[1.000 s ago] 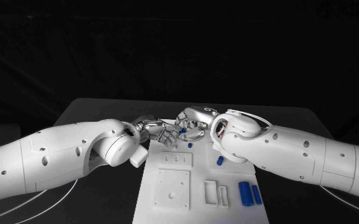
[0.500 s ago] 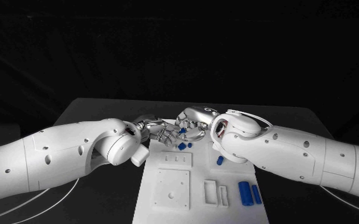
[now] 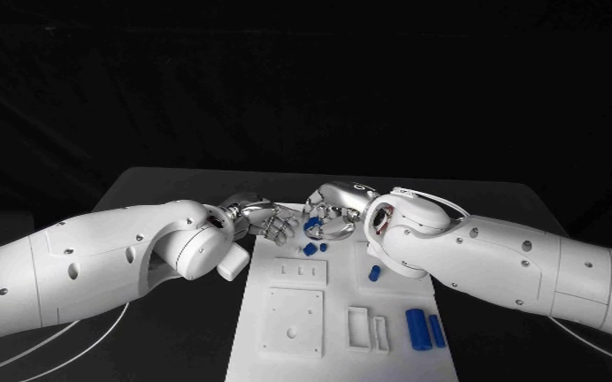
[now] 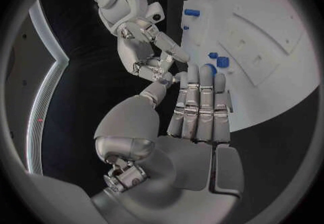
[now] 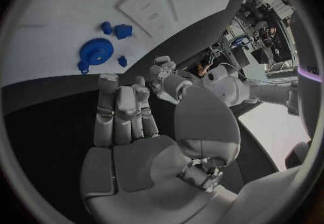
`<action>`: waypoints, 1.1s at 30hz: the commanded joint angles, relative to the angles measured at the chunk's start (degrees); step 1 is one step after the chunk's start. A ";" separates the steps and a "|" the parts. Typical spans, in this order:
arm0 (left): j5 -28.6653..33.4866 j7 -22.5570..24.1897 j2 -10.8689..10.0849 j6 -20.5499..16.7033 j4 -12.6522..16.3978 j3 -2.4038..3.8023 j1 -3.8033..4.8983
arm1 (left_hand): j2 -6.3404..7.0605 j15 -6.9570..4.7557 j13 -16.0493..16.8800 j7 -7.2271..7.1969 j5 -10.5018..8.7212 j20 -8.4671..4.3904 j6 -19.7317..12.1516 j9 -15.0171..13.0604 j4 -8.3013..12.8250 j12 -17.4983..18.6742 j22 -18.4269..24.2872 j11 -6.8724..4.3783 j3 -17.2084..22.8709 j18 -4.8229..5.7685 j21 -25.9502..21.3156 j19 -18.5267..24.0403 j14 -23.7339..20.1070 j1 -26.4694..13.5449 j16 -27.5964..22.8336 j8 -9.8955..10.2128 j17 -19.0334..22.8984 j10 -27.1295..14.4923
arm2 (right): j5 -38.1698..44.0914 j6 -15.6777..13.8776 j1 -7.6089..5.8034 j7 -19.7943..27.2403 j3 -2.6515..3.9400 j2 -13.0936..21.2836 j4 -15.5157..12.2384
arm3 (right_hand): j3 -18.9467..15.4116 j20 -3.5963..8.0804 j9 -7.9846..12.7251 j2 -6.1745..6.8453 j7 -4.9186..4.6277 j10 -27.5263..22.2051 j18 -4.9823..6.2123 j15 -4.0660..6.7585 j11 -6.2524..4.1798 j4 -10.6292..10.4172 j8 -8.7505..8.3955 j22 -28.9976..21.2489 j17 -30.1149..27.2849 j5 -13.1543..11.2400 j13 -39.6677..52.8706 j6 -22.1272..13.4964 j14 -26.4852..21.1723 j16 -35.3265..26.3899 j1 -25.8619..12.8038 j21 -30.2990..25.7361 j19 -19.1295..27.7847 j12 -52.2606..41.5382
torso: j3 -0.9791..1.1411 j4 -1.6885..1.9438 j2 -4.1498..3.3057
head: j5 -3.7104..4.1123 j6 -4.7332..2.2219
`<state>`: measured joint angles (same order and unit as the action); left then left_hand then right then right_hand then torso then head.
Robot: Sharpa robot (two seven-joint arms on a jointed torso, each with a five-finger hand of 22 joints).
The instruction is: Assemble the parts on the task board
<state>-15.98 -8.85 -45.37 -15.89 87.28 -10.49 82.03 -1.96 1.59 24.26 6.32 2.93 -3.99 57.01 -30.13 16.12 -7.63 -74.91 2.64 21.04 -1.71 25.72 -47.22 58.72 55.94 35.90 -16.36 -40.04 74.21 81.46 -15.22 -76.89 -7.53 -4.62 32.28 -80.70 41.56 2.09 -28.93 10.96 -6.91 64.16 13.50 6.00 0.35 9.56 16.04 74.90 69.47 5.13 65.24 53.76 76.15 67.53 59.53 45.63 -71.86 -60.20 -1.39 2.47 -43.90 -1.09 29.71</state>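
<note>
1. Both hands have drawn slightly apart at the far end of the white board (image 3: 296,311), uncovering a cluster of small blue parts (image 3: 314,239) between them.
2. Left hand (image 3: 265,220) has its fingers straight, side by side and holding nothing; the right hand (image 3: 334,208) likewise holds nothing, fingers extended.
3. Within the cluster, a blue gear (image 5: 96,51) lies flat on the board beside smaller pieces (image 5: 122,31).
4. From the left hand the cluster lies at about three o'clock; from the right hand, about seven o'clock, roughly equally near.
5. A blue cylinder (image 3: 417,327) lies near the board's near-right corner, long axis running twelve to six, well apart from both hands.
</note>
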 commanded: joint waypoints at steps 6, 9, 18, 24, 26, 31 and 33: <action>0.30 1.58 -1.25 -1.32 -0.49 0.04 0.07 | 4.41 0.55 -0.37 0.96 -0.01 0.35 -1.37 0.51 -0.43 1.06 -0.81 0.89 -0.22 -0.05 -0.48 -0.06 -0.55 -1.28 -0.81 1.09 0.35 -0.89 | -0.91 1.07 -0.01 2.76 0.02 0.48 1.49 | -1.48 0.48 0.56 1.24 -1.18 -0.60 1.50 -1.23 1.18 0.78 -1.68 0.94 -0.38 0.95 -0.02 -3.51 -0.20 -0.70 0.67 -0.26 0.19 -0.20 | -0.04 0.09 -0.02 | -0.11 0.29; 0.30 1.86 -1.95 -1.79 -0.83 0.04 0.07 | 5.95 0.61 -0.60 1.64 -0.01 0.44 -2.87 0.81 -0.59 1.66 -0.83 1.41 0.34 -0.15 -0.57 -0.10 -0.57 -1.18 -0.86 1.82 0.41 -1.94 | 1.10 4.47 -0.02 3.69 0.02 0.33 2.43 | -1.79 0.46 0.60 1.25 -1.41 -0.84 1.50 -1.46 1.42 2.34 -1.88 0.99 -0.52 1.61 0.04 -3.93 -0.44 -0.95 2.25 -0.40 0.44 -0.26 | -0.07 0.05 -0.02 | -0.17 0.34; 0.34 3.00 -2.91 -2.08 -1.23 0.04 0.07 | 6.92 0.66 -0.65 2.28 0.00 0.52 -4.15 0.97 -0.67 1.90 -0.90 1.63 1.13 -0.22 -0.65 -0.13 -0.58 -0.77 -0.87 2.27 0.46 -2.40 | 8.11 7.41 -0.30 5.14 -0.45 -1.36 4.86 | -2.67 -0.07 0.84 0.85 -0.97 -0.96 1.50 -1.14 1.03 5.23 -2.28 1.14 -0.30 3.95 0.15 -4.68 -0.43 -0.79 4.09 -0.36 0.64 -0.54 | -0.14 0.12 -0.06 | -0.27 0.78; 0.41 3.66 -2.95 -1.99 -1.22 0.04 0.07 | 7.00 0.67 -0.65 2.39 0.01 0.53 -4.38 0.97 -0.60 1.94 -0.93 1.67 1.42 -0.24 -0.67 -0.13 -0.60 -0.49 -0.89 2.31 0.48 -2.48 | 11.01 7.76 -0.58 5.25 -1.61 -2.20 5.69 | -2.95 -0.32 1.02 0.74 0.01 -0.84 1.50 -0.32 0.13 6.13 -2.42 1.15 -0.19 4.11 0.10 -5.11 -0.29 -0.70 4.50 -0.29 0.61 -0.56 | -0.14 0.27 -0.12 | -0.40 1.06; 0.44 3.79 -3.00 -1.93 -1.16 0.04 0.07 | 6.99 0.68 -0.65 2.41 0.02 0.54 -4.41 0.97 -0.58 1.94 -0.94 1.68 1.47 -0.24 -0.67 -0.12 -0.61 -0.42 -0.89 2.31 0.48 -2.50 | 11.94 7.82 -0.58 5.16 -1.85 -2.35 5.78 | -2.95 -0.35 1.04 0.73 0.18 -0.79 1.50 -0.17 -0.03 6.26 -2.41 1.14 -0.19 4.16 0.08 -5.14 -0.27 -0.71 4.59 -0.28 0.60 -0.56 | -0.14 0.29 -0.13 | -0.43 1.16; 0.44 4.09 -3.16 -1.94 -1.00 0.04 0.07 | 6.97 0.69 -0.65 2.43 0.05 0.56 -4.49 0.95 -0.49 1.96 -0.95 1.70 1.69 -0.23 -0.69 -0.09 -0.63 -0.16 -0.91 2.28 0.50 -2.54 | 13.85 8.08 -0.58 4.81 -2.69 -3.03 6.49 | -2.33 -0.44 1.11 0.63 0.84 -0.57 1.50 0.39 -0.65 6.68 -2.32 1.12 -0.13 4.58 0.00 -5.22 -0.15 -0.67 5.49 -0.28 0.58 -0.52 | -0.22 0.27 -0.23 | -0.49 1.40; 0.44 4.18 -3.18 -1.89 -0.97 0.04 0.07 | 6.96 0.70 -0.64 2.44 0.05 0.56 -4.51 0.94 -0.46 1.97 -0.96 1.71 1.76 -0.23 -0.70 -0.09 -0.64 -0.08 -0.91 2.27 0.51 -2.56 | 14.18 7.84 -0.58 4.59 -2.96 -3.32 6.75 | -1.84 -0.49 1.12 0.70 1.02 -0.45 1.50 0.56 -0.82 6.75 -2.21 1.10 -0.13 5.08 -0.01 -5.12 -0.11 -0.68 5.97 -0.31 0.59 -0.52 | -0.23 0.27 -0.24 | -0.54 1.52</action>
<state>-15.85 -6.13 -48.56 -17.65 86.12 -10.50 82.03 4.75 2.13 23.65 8.69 2.93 -3.78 53.01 -29.24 15.69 -5.97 -74.93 4.40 22.53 -1.71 25.27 -47.42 58.18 55.40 35.27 -14.36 -39.63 72.05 92.43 -8.31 -77.45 -3.05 -7.54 29.15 -74.11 39.41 2.13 -27.90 11.80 -6.35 63.58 13.51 6.15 -0.12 16.39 13.85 74.94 69.29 10.05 65.28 48.55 76.06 66.89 65.06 45.39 -71.22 -60.57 -1.58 2.74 -44.10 -1.57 31.06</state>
